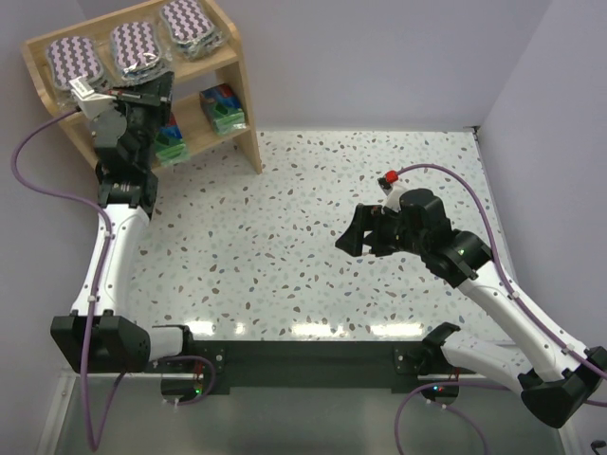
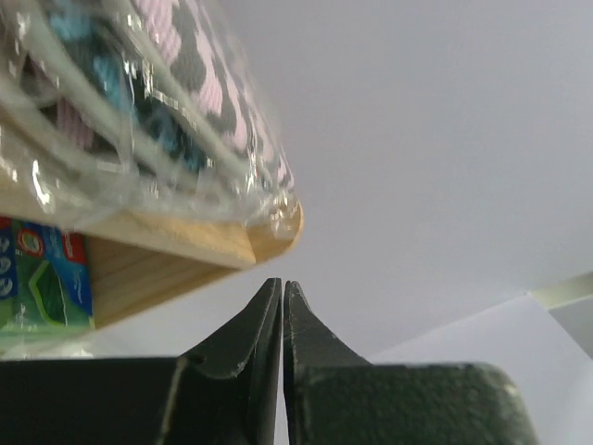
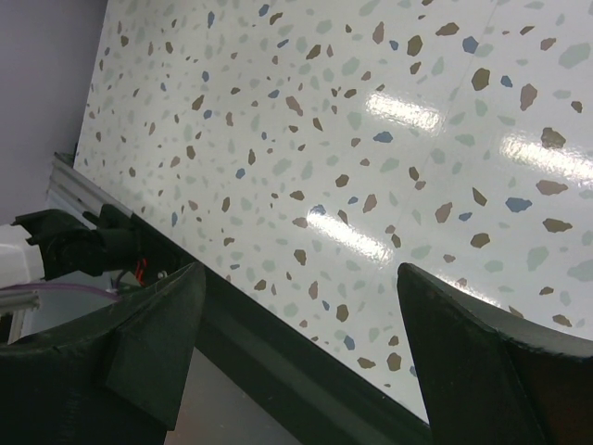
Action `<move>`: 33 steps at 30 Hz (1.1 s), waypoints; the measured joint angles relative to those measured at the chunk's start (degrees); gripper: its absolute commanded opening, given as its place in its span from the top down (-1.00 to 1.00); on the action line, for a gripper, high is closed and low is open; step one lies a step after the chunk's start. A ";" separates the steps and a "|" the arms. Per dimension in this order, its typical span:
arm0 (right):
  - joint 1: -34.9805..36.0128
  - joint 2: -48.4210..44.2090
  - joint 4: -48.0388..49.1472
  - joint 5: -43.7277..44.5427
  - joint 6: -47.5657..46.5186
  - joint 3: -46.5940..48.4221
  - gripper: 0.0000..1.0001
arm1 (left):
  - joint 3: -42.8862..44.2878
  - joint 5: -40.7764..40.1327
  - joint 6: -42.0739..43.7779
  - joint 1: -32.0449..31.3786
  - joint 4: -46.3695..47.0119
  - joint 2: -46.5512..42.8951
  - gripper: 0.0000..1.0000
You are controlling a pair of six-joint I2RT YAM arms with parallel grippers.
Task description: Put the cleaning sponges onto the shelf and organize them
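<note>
Bases of both arms sit at the near edge of the speckled table (image 1: 285, 284). The right arm reaches over the right half of the tabletop. The right gripper (image 1: 353, 232) hangs above bare surface with its jaws spread wide and nothing between them. It is well apart from the shelf.

The left arm extends along the left side toward the far left corner. The left gripper (image 2: 282, 297) is clenched, its fingertips pressed together with nothing between them. It sits just below the front edge of the top board, close to the wrapped packs but not touching them.

The shelf (image 1: 248, 133) stands in the far left corner against the wall. Three zigzag sponge packs (image 1: 137, 47) lie side by side on its top board. In the left wrist view, the wrap of one pack slightly overhangs the board's rounded corner. Green-blue sponge packs (image 1: 224, 109) rest on the tier below. The left arm partly hides them, so their exact count cannot be told.
</note>
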 measured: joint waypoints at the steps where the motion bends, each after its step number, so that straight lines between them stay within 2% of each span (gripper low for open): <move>1: 0.00 0.00 -0.02 0.02 0.00 0.00 -0.75 | -1.38 1.42 0.02 0.00 0.00 -1.29 0.75; 4: 0.00 0.00 -0.07 0.22 -0.02 0.00 -0.75 | -6.64 6.23 1.38 -0.02 0.79 -6.34 0.31; 5: 0.00 0.00 -0.09 0.31 -0.02 0.00 -0.75 | -8.50 8.22 2.23 0.00 1.18 -8.31 0.02; 7: 0.00 0.00 -0.09 0.44 -0.02 0.00 -0.77 | -11.26 12.44 4.55 0.00 0.90 -12.35 -0.22; 8: 0.00 0.00 -0.07 0.48 -0.02 0.00 -0.78 | -12.17 14.49 6.03 -0.02 0.66 -14.23 -0.41; 11: 0.00 -0.11 -0.04 1.36 -0.07 -0.09 -0.83 | -14.49 19.76 11.34 -0.02 -0.81 -19.76 -0.71; 13: 0.00 -0.52 0.09 1.73 -0.07 -0.46 -0.96 | -16.00 22.38 14.69 -0.02 -2.78 -22.97 -0.88; 16: 0.00 -1.73 -0.20 2.51 -0.44 -0.90 -0.97 | -17.31 25.70 20.57 -0.02 -8.33 -26.86 -1.00; 22: 0.02 -6.05 -0.44 4.22 -0.83 -0.92 -0.98 | -17.44 26.10 30.29 -0.02 -21.77 -31.61 -1.00; 27: 0.00 -9.49 -2.08 6.75 -0.85 -0.79 -0.97 | -17.88 21.18 36.44 -0.90 -30.73 -36.85 -1.00; 33: 0.00 -11.69 -7.13 10.62 -0.81 1.42 -0.98 | -18.21 11.54 39.95 -3.69 -34.75 -43.41 -1.00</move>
